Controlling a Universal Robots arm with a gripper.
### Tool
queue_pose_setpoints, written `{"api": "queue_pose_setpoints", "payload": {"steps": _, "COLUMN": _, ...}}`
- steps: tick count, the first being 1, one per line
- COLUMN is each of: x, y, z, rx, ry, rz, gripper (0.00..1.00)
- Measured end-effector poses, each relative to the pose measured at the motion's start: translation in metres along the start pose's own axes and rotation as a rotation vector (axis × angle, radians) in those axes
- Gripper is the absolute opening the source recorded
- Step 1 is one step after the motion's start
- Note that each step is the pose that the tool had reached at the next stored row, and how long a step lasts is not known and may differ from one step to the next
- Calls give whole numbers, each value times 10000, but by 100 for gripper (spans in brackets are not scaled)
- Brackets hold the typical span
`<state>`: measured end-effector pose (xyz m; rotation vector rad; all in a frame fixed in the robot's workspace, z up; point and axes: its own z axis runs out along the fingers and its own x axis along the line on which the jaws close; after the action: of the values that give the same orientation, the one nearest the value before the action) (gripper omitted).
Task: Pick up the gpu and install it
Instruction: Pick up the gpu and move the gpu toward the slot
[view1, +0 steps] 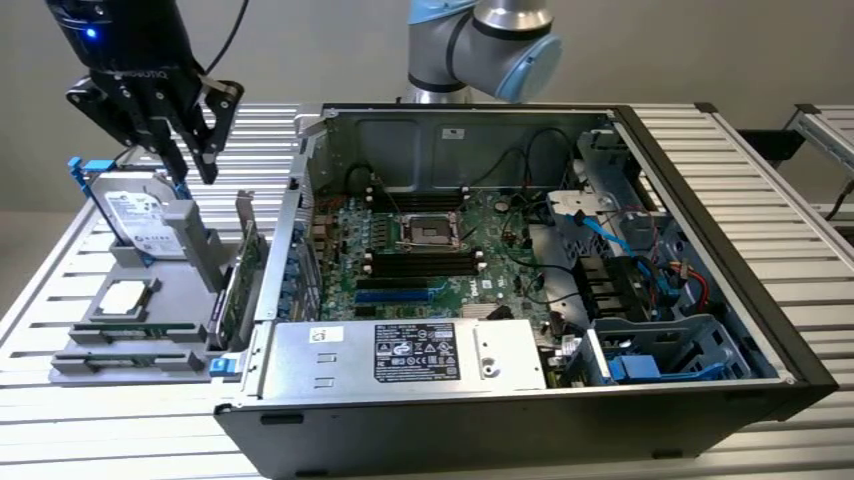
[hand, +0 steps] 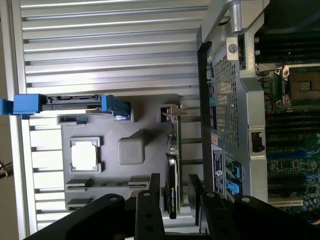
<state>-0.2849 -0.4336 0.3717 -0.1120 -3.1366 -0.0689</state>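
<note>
Evidently released, the end effector (view1: 195, 171) hovers above the gpu (hand: 173, 150), which stands on edge in its grey holder (hand: 132, 125) directly beneath. The jaws should straddle the card squarely.

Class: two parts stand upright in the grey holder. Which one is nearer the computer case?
The thin card with the silver bracket; the hard drive in blue rails stands farther away.

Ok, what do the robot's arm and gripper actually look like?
The arm is silver-grey with rounded joints and light blue caps. The gripper is black, with jointed linkage fingers held by round pins and pale lettering across its body. A small blue light glows above it, and a black cable runs off its upper part.
</note>
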Motion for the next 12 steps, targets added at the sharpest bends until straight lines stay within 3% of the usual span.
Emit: {"api": "queue_pose_setpoints", "payload": {"steps": 12, "x": 93, "y": -42, "z": 215, "rx": 10, "ry": 1, "rz": -8, "gripper": 36}}
